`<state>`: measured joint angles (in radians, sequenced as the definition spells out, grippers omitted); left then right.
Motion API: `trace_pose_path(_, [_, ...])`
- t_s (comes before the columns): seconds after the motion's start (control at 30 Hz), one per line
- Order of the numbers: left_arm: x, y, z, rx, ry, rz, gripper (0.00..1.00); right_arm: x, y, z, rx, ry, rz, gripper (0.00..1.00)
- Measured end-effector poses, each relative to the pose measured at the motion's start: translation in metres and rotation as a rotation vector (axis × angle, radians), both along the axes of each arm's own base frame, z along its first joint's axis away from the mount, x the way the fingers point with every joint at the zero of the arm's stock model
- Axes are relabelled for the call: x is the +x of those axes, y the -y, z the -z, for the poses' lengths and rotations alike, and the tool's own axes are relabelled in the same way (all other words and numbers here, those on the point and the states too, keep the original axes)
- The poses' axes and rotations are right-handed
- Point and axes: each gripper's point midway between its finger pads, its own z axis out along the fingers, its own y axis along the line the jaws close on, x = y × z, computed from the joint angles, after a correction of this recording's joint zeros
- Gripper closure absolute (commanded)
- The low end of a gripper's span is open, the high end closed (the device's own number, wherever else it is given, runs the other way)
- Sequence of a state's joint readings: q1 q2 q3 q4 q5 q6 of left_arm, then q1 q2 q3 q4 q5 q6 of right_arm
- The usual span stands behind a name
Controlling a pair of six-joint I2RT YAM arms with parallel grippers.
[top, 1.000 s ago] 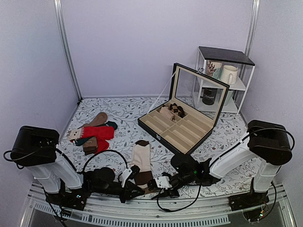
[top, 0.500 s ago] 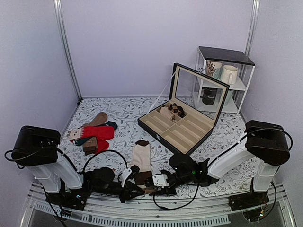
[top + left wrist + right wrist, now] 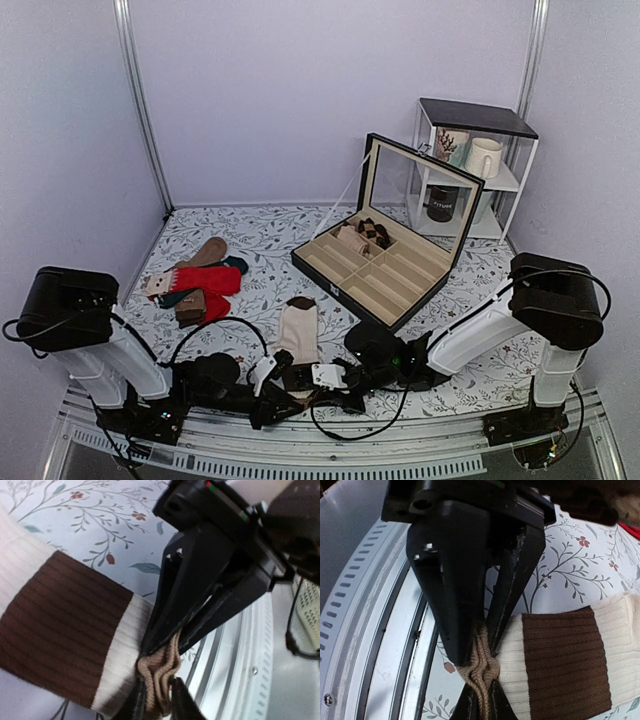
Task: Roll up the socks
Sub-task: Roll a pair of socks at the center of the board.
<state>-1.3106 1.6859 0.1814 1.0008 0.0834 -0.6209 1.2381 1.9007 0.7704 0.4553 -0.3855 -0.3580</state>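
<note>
Socks (image 3: 298, 335) were laid flat on the table (image 3: 250, 240), long axis pointed away from its near edge, tan cuff (image 3: 160, 672) nearest. That cuff was clamped by the right hand as the left hand (image 3: 156, 700) opened around it, neither one nearer tbh.

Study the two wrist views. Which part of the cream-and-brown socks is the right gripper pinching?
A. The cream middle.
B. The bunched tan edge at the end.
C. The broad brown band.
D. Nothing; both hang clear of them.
B: in both wrist views the left gripper opens around and the right gripper closes on the bunched tan edge of the socks, just past the brown band.
</note>
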Motion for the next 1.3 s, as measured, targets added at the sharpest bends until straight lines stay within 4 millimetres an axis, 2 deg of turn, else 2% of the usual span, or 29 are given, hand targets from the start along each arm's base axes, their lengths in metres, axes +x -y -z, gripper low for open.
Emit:
trace_pose_path(0.03, [0.001, -0.001, -0.002, 0.005, 0.006, -0.001, 0.73, 0.0, -0.001, 0.0, -0.008, -0.026, 0.014, 0.95])
trace_pose_path(0.1, [0.003, -0.004, -0.005, 0.025, 0.028, -0.009, 0.55, -0.001, -0.001, 0.001, -0.017, -0.064, 0.036, 0.95])
trace_pose_path(0.17, [0.008, -0.01, -0.011, 0.051, 0.069, -0.029, 0.44, -0.001, 0.0, 0.001, -0.027, -0.11, 0.063, 0.95])
trace_pose_path(0.2, [0.011, -0.012, -0.015, 0.056, 0.095, -0.035, 0.42, -0.001, 0.0, 0.001, -0.032, -0.133, 0.075, 0.95])
trace_pose_path(0.27, [0.016, -0.017, -0.03, 0.053, 0.152, -0.06, 0.42, -0.002, 0.001, 0.001, -0.043, -0.191, 0.099, 0.95])
trace_pose_path(0.4, [0.02, -0.019, -0.074, -0.037, 0.28, -0.084, 0.51, -0.001, 0.005, 0.001, -0.071, -0.316, 0.143, 0.95])
trace_pose_path(0.5, [0.017, -0.021, -0.085, -0.056, 0.337, -0.077, 0.55, 0.001, 0.006, 0.002, -0.097, -0.413, 0.179, 0.95])
trace_pose_path(0.63, [0.007, -0.022, -0.07, -0.004, 0.377, -0.029, 0.54, 0.002, 0.005, 0.003, -0.13, -0.533, 0.207, 0.95])
trace_pose_path(0.8, [-0.001, -0.021, -0.038, 0.108, 0.421, 0.035, 0.52, 0.003, 0.003, 0.005, -0.161, -0.626, 0.229, 0.95])
trace_pose_path(0.9, [-0.004, -0.017, -0.027, 0.153, 0.452, 0.073, 0.52, 0.003, 0.003, 0.006, -0.178, -0.665, 0.241, 0.95])
trace_pose_path(1.3, [-0.004, 0.0, -0.025, 0.155, 0.531, 0.106, 0.48, 0.003, 0.002, 0.006, -0.201, -0.717, 0.251, 0.95])
